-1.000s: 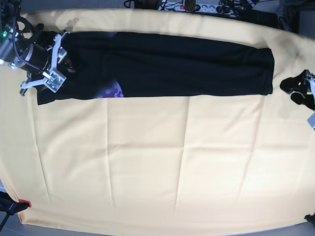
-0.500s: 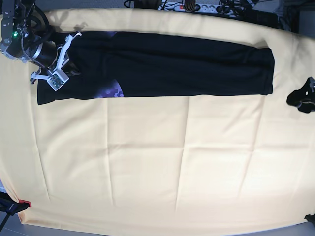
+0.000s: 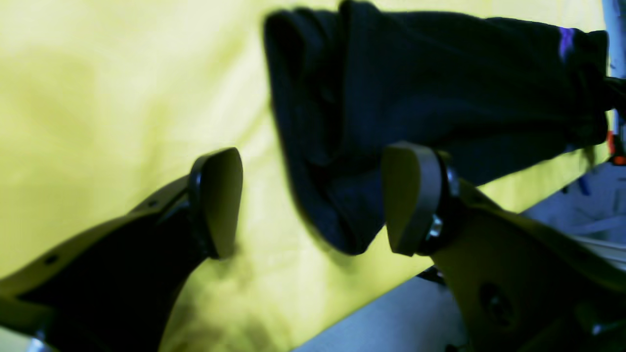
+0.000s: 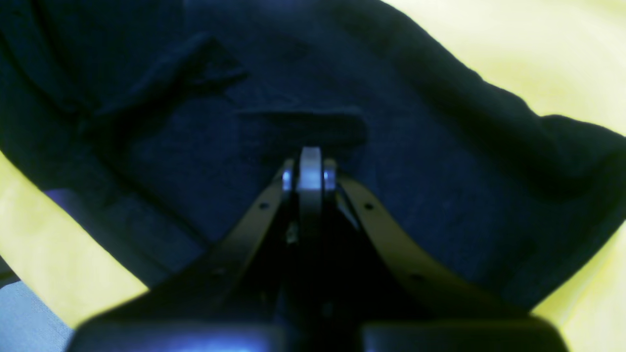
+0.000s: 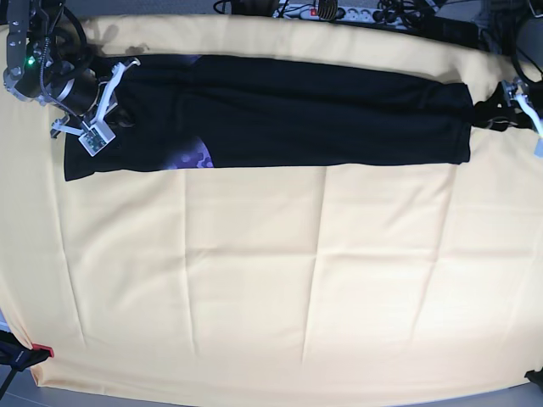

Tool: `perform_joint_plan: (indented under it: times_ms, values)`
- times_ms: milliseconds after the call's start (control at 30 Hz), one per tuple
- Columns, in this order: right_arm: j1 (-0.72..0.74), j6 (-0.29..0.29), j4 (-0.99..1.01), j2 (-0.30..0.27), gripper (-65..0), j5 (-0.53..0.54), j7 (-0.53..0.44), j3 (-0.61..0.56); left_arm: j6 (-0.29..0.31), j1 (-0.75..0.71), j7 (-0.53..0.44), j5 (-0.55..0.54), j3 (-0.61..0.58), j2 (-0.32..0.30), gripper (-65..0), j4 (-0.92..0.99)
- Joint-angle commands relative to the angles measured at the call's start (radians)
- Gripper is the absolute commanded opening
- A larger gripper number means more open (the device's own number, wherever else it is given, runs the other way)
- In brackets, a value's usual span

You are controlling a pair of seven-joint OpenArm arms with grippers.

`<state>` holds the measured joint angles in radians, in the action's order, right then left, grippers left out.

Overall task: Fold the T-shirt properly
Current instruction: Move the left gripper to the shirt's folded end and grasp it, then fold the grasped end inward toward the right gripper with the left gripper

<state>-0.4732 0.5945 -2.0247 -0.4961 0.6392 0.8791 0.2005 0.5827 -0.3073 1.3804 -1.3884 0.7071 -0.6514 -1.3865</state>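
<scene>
- The pale yellow tablecloth (image 5: 254, 280) covered the table, its nearer half bare apart from soft crease lines in the base view.
- Beyond it, toward 12 o'clock, the T-shirt (image 5: 297, 114) lay as one long black band running from 9 o'clock to 3 o'clock, with a small patch of purple print showing at its near edge.
- At the 9 o'clock end, the right gripper (image 4: 310, 161) sat over the black cloth with its fingers pressed together; the wrist view showed the tips meeting at a raised fold of fabric, though whether cloth was caught between them could not be told.
- At the 3 o'clock end, the left gripper (image 3: 313, 200) stood just beside the shirt's end with its fingers (image 3: 220, 200) spread wide; one finger was over the tablecloth and the other sat in front of the shirt's corner, with the shirt's end showing between them.
- At the far edge, a power strip (image 5: 327, 12) and cables lay behind the table.
</scene>
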Motion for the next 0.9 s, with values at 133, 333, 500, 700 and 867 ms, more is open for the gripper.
perform_joint_plan:
  times_ms: [133,333,500,700,867]
  values:
    - [0.003,-0.001,-0.013,-0.014,-65.0,0.015,-0.024,0.009,0.000,0.000,-0.011,-0.044,-0.013,-0.013,-19.0,-0.013]
    - [0.005,-0.002,-0.013,-0.014,-65.0,0.014,-0.024,0.009,0.031,0.006,-0.011,-0.095,-0.075,-0.013,-19.0,-0.013]
    - [0.005,-0.013,-0.013,-0.014,-65.0,0.014,-0.024,0.009,0.031,0.006,-0.011,-0.095,-0.129,-0.013,-19.0,-0.013]
    - [0.005,-0.015,-0.013,-0.014,-65.0,0.014,-0.023,0.009,0.070,0.014,-0.030,-0.095,-0.184,-0.012,-19.0,-0.014]
    - [0.005,-0.015,-0.013,-0.014,-65.0,0.014,-0.023,0.009,0.099,0.075,-0.046,-0.095,-0.183,0.016,-35.4,-0.014]
